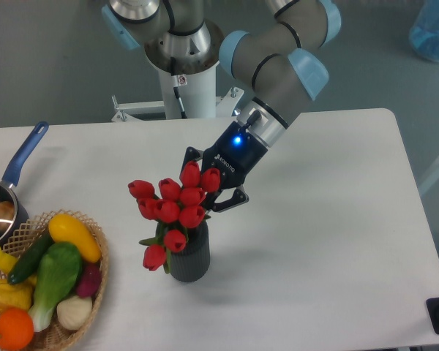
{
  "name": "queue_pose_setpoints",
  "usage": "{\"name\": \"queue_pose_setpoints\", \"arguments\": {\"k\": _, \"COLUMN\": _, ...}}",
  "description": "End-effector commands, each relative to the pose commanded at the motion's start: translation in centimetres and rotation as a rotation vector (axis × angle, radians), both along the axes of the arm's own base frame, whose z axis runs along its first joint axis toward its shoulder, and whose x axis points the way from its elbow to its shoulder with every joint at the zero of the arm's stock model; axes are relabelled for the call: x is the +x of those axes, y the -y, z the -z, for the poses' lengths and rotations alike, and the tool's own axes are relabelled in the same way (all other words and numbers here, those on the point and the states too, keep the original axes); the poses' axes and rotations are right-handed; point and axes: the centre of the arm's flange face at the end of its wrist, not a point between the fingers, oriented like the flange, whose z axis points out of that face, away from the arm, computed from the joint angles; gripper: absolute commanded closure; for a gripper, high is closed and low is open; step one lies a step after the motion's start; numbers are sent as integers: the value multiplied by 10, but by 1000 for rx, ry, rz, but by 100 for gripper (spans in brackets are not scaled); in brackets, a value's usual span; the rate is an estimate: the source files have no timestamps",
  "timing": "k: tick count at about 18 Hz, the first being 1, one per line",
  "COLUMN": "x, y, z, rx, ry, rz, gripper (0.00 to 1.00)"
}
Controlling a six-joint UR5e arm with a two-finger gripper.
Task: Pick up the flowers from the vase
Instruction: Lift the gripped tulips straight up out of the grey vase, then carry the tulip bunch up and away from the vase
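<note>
The flowers (170, 210), a bunch of red tulip buds with green leaves, stand in the vase (191, 260), a short dark ribbed cylinder near the middle of the white table. A few buds droop over the vase's left side. My gripper (207, 183) reaches down from the upper right into the top right of the bunch. Its jaws look spread, one finger (189, 155) above the buds and the other (237, 197) to their right. The fingertips are hidden behind the buds, so I cannot see contact with the stems.
A wicker basket (102, 257) of coloured vegetables and fruit sits at the front left. A blue-handled metal saucepan (23, 155) stands at the left edge behind it. The arm's base (183, 80) rises at the table's back edge.
</note>
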Motion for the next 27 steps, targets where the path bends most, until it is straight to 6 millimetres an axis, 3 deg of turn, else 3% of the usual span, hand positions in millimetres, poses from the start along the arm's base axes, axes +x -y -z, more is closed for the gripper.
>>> {"name": "queue_pose_setpoints", "arguments": {"k": 5, "x": -1, "y": 4, "z": -30, "rx": 21, "ry": 12, "rz": -29, "gripper": 66}}
{"name": "queue_pose_setpoints", "arguments": {"k": 11, "x": -6, "y": 8, "z": -51, "rx": 28, "ry": 11, "rz": -56, "gripper": 66}}
{"name": "queue_pose_setpoints", "arguments": {"k": 15, "x": -8, "y": 13, "z": -84, "rx": 43, "ry": 12, "rz": -88, "gripper": 66}}
{"name": "queue_pose_setpoints", "arguments": {"k": 19, "x": -7, "y": 18, "z": -101, "rx": 62, "ry": 25, "rz": -102, "gripper": 66}}
{"name": "queue_pose_setpoints", "arguments": {"k": 23, "x": -18, "y": 38, "z": -129, "rx": 131, "ry": 64, "rz": -129, "gripper": 66}}
{"name": "queue_pose_setpoints", "arguments": {"k": 27, "x": -14, "y": 54, "z": -153, "rx": 155, "ry": 76, "rz": -156, "gripper": 66}}
